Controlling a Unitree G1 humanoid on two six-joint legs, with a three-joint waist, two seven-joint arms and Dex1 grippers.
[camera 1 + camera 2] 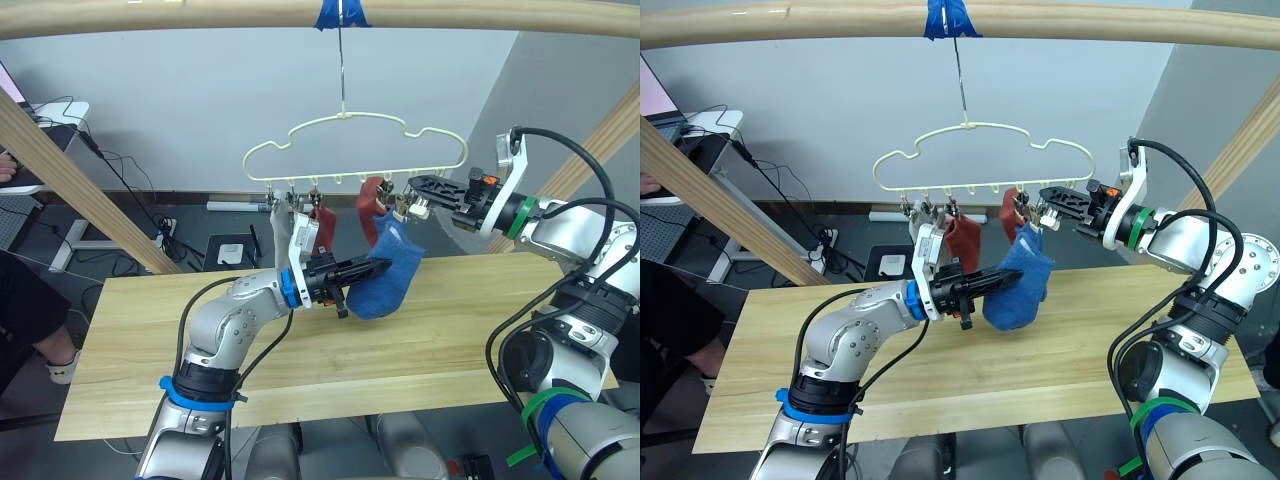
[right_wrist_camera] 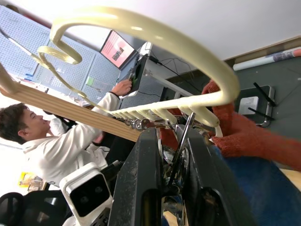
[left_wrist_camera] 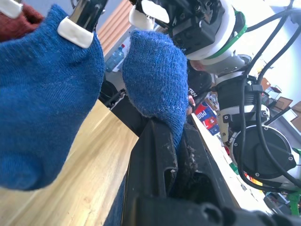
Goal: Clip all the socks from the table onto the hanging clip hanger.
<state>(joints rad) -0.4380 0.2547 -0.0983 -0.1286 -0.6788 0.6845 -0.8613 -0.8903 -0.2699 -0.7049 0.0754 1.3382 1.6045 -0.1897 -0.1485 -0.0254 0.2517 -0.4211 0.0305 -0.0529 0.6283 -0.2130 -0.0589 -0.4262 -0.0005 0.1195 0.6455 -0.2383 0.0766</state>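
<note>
The cream clip hanger (image 1: 350, 140) hangs by its hook from the top pole. From its clips hang a grey sock (image 1: 279, 238), two rust red socks (image 1: 323, 230) (image 1: 371, 206) and a blue sock (image 3: 42, 94). My left gripper (image 1: 370, 267) is shut on the lower part of a second blue sock (image 3: 155, 75), holding it up beside the clipped blue one. This sock's top edge is at a clip (image 2: 179, 141) that my right gripper (image 1: 416, 189) is shut on, at the hanger's right end. The pale wood table (image 1: 450, 330) lies below both arms.
A round wooden pole (image 1: 200, 18) crosses overhead, with slanted poles at the left (image 1: 80, 190) and right (image 1: 600, 140). A person (image 2: 61, 141) sits at a desk behind the frame. Cables and a power strip (image 1: 165, 228) lie on the floor beyond the table.
</note>
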